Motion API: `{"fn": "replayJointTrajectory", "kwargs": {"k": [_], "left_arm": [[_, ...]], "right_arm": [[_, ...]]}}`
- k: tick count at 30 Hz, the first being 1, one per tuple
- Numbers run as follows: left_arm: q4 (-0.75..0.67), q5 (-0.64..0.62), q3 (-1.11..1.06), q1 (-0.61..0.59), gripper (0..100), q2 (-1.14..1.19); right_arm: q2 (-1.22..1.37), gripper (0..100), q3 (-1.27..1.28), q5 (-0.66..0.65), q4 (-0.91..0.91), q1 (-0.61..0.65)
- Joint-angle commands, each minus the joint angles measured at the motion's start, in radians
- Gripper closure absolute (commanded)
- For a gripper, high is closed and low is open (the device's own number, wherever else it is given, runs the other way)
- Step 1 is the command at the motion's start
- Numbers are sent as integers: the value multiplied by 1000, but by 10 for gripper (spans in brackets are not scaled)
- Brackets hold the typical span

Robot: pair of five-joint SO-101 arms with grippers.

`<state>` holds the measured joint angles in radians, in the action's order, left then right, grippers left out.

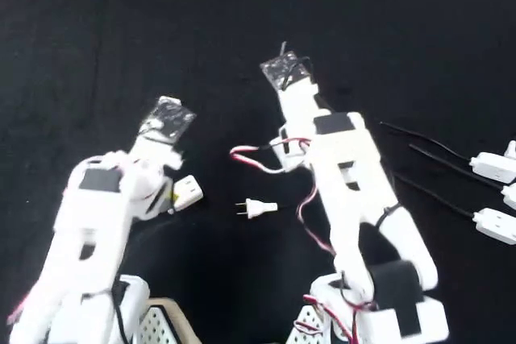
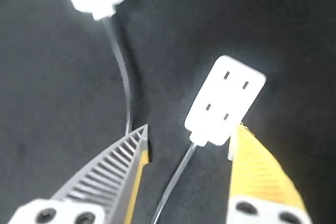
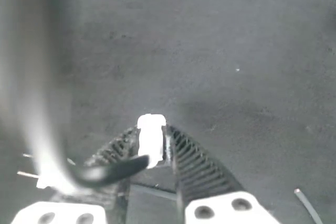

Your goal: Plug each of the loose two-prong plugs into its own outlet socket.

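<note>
Nearest the arm bases, a loose plug [image 1: 258, 209] lies flat on the black table [image 1: 403, 46], prongs pointing toward the left arm, in open cloth between the two arms. Near it, an outlet socket [image 2: 226, 100] lies slot-face up between the widely spread fingers of the left gripper [image 2: 190, 129], its corded end close against one finger. This placing suggests the socket is about to be grasped and steadied. Farther out, the right gripper [image 3: 151, 129] is pinched narrowly on a small white piece [image 3: 151, 141], probably a plug body, over bare cloth with free room around. More corded sockets [image 1: 493, 168] lie at the table's right edge, well apart.
</note>
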<state>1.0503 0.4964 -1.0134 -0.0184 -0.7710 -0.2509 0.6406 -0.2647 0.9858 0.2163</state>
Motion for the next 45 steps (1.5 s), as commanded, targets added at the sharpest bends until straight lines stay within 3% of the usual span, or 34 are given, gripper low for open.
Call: {"fn": "replayJointTrajectory", "kwargs": {"k": [1, 7, 12, 19, 25, 33, 37, 43, 45], "left_arm": [[63, -34, -73, -177, 750, -281], [52, -35, -232, -303, 754, -384], [-54, -37, -326, -446, 755, -385], [-152, -35, -410, -607, 767, -385], [-152, -37, -410, -602, 915, -385], [-152, -71, -427, -541, 932, -433], [-138, -153, -476, -492, 932, -611], [66, -178, -581, -424, 930, -1042], [87, -176, -591, -409, 929, -1069]], "right_arm": [[-88, 987, 5, 54, -6, 60], [-104, 987, 12, 114, 14, 213], [-105, 987, 18, 124, -12, 387], [-87, 986, 18, 275, -81, 517], [41, 986, -31, 292, -95, 534], [110, 986, -82, 342, -89, 534], [58, 986, -77, 338, -54, 529], [-27, 986, -1, 339, -118, 532], [-35, 986, 16, 342, -147, 534]]}}
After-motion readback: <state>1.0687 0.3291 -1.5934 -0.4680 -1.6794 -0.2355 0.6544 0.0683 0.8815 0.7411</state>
